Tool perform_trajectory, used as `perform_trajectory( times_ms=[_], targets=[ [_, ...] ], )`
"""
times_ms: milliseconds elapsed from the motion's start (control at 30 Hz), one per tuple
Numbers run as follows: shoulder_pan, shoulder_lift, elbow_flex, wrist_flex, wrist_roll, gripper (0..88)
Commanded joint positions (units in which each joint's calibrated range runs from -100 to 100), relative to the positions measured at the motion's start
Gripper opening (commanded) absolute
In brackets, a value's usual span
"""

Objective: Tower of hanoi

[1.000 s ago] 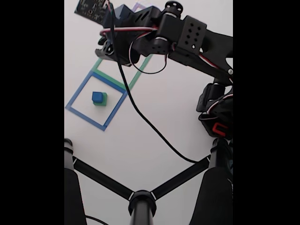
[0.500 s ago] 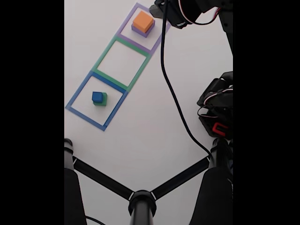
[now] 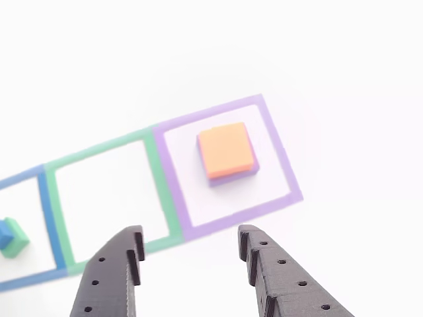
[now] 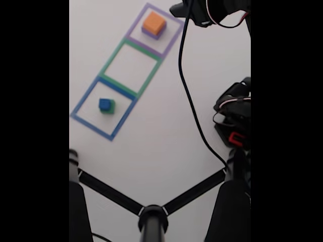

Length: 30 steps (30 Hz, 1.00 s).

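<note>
In the other view my gripper point(image 3: 192, 232) stands open and empty, with black fingers point(image 3: 115, 274) rising from the bottom edge. It hovers in front of the purple taped square. Inside that square the orange block point(image 3: 226, 150) lies on the flat purple block point(image 3: 232, 178). At the far left the blue cube point(image 3: 5, 230) sits on the green cube point(image 3: 16, 245) in the blue taped square. The fixed view shows the orange block point(image 4: 154, 22) on the purple one point(image 4: 151, 33) and the blue cube point(image 4: 104, 104) on the green cube point(image 4: 110, 107). My arm point(image 4: 214, 9) is at the top right.
A green taped square point(image 4: 131, 63) lies between the other two outlines with nothing in it. A black cable point(image 4: 185, 91) hangs from the arm across the table. The arm's base point(image 4: 234, 121) is at the right. Black tripod legs point(image 4: 151, 217) cross the bottom.
The arm, which covered the purple square and its blocks a second ago, has pulled back to the top right, uncovering the orange and purple blocks. The blue and green cubes have not moved.
</note>
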Motion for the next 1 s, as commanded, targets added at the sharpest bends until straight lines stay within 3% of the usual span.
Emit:
perform_trajectory(
  times_ms=[0, 333, 467, 967],
  targets=[
    [3.8, -6.1, 15.48, -13.15, 0.0, 21.1],
    [8.07, -8.34, 41.11, -37.67, 0.0, 32.7],
    [8.15, -8.74, 55.65, -57.34, 0.0, 39.1],
    [10.06, 14.01, 73.55, -106.23, 0.0, 41.8]
  ],
)
